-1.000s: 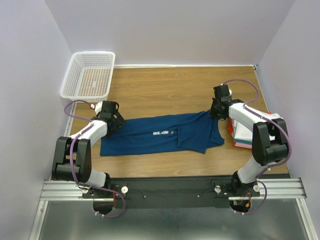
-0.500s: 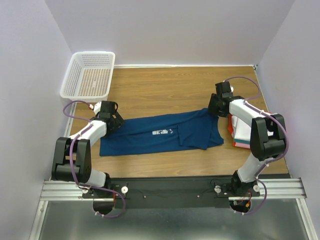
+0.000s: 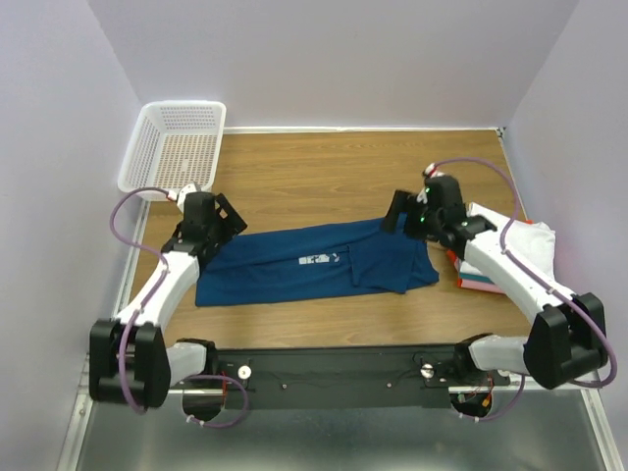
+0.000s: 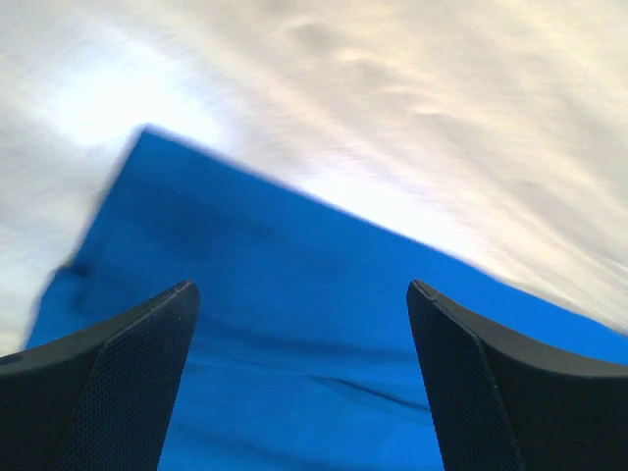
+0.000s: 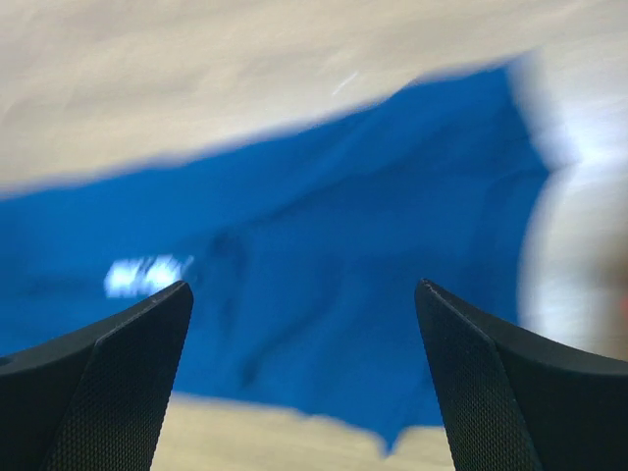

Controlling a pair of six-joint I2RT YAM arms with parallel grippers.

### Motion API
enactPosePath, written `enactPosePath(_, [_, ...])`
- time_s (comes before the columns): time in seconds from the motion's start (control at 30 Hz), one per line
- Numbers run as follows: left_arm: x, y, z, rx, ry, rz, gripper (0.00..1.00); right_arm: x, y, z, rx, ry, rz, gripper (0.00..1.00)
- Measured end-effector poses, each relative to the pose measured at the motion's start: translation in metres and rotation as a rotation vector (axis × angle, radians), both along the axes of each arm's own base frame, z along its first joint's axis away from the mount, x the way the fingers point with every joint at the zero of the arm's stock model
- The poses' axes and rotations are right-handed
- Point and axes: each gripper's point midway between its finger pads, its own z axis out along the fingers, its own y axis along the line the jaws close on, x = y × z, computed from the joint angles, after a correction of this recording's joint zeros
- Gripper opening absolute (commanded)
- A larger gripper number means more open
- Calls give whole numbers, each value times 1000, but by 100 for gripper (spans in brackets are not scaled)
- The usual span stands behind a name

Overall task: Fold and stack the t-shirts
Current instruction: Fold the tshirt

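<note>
A: Blue tee, where is it and how far along?
B: Flat on the wooden table, mid-front, between the two arms. It lies as a long band running left to right, and a sliver of white print shows. Looks folded lengthwise; the right end is bunched with a flap over it.

A: Grippers?
B: Left gripper has its jaws spread wide with nothing between them, over the band's left end. Right gripper is also spread wide and empty, above the right end. Neither has hold of cloth. The wrist views are blurry but the gaps are plain.

A: Other shirts?
B: Stack of folded tees at the right edge, just beside the blue one: white on top, pink and red edges below, partly hidden by the right arm.

A: Basket?
B: White mesh basket in the far-left corner, well apart.

A: Progress?
B: My call is past halfway. The others are stacked. The blue one needs tidying at the right end, cross folds, then a lift onto the stack.
</note>
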Motion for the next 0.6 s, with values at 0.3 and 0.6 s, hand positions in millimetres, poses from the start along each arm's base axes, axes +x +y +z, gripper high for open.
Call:
enactPosePath(0.3, [0, -40, 51, -99, -305, -176, 95, -90, 33, -82, 72, 262, 42, 100])
enactPosePath(0.6, [-3, -57, -21, -95, -92, -274, 95, -70, 33, -111, 44, 318, -45, 100])
